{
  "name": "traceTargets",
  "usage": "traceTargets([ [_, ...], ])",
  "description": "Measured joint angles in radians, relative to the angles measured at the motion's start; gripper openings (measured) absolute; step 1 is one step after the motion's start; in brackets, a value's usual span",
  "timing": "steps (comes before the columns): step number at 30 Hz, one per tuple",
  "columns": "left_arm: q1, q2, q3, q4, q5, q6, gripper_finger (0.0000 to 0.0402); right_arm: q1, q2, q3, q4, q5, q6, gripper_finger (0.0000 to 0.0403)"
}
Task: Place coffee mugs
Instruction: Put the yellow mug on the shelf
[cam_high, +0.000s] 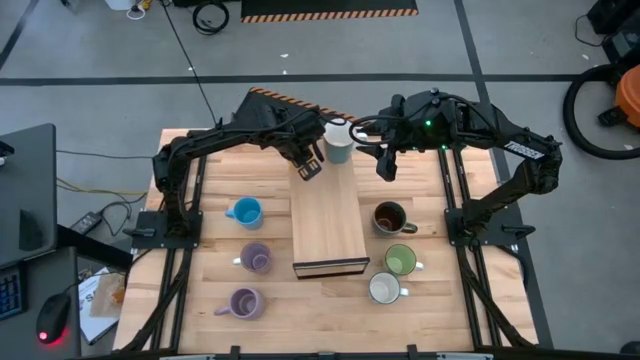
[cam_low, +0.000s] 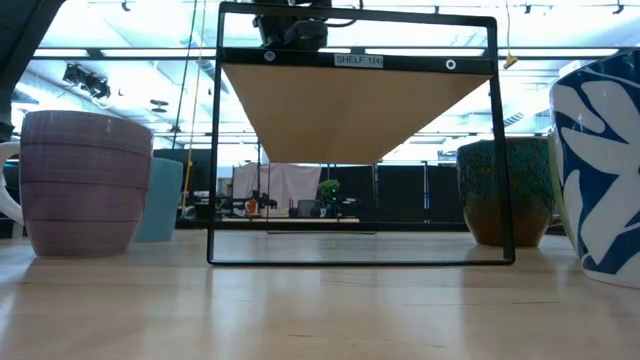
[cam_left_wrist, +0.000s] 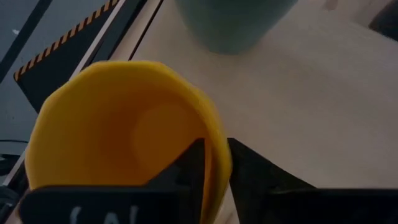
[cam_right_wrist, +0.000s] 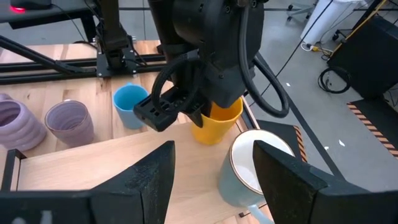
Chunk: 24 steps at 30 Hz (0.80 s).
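Observation:
An orange mug (cam_right_wrist: 215, 126) stands upright on the far end of the long wooden board (cam_high: 327, 225), with my left gripper (cam_high: 308, 166) over it and shut on its rim. Just to the right of it a pale blue-grey mug (cam_right_wrist: 247, 169) with a white inside stands on the board. My right gripper (cam_right_wrist: 214, 180) hangs open above the board's far right side, close to that mug, touching nothing. Left of the board a light blue mug (cam_high: 245, 211) and two lavender mugs (cam_high: 256, 258) (cam_high: 245, 302) rest on the table. Right of it stand dark brown (cam_high: 389, 217), light green (cam_high: 400, 261) and white (cam_high: 384, 289) mugs. My left gripper has the orange mug's rim wall (cam_left_wrist: 217, 155) between its two fingers, one finger (cam_left_wrist: 189, 168) inside the cup and one (cam_left_wrist: 252, 174) outside. The fingers slant down from above and from the table's left. The mug sits upright with its base on the board.
The board is the top of a black-framed shelf (cam_low: 360, 150) raised above the table. Black arm frames (cam_high: 175, 215) (cam_high: 470, 215) run along both sides of the table. The board's near half is bare wood.

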Motion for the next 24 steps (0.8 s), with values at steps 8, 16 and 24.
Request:
traceTargets([
  [8, 0.002, 0.000, 0.000, 0.018, -0.001, -0.005, 0.0099, 0.000, 0.000, 0.000, 0.000, 0.000, -0.001, 0.0222],
  [16, 0.006, 0.000, 0.000, 0.062, -0.004, -0.017, 0.0105, 0.000, 0.000, 0.000, 0.000, 0.000, -0.006, 0.0222],
  [24, 0.043, 0.000, 0.000, 0.072, -0.001, -0.007, 0.0105, 0.000, 0.000, 0.000, 0.000, -0.001, -0.005, 0.0222],
])
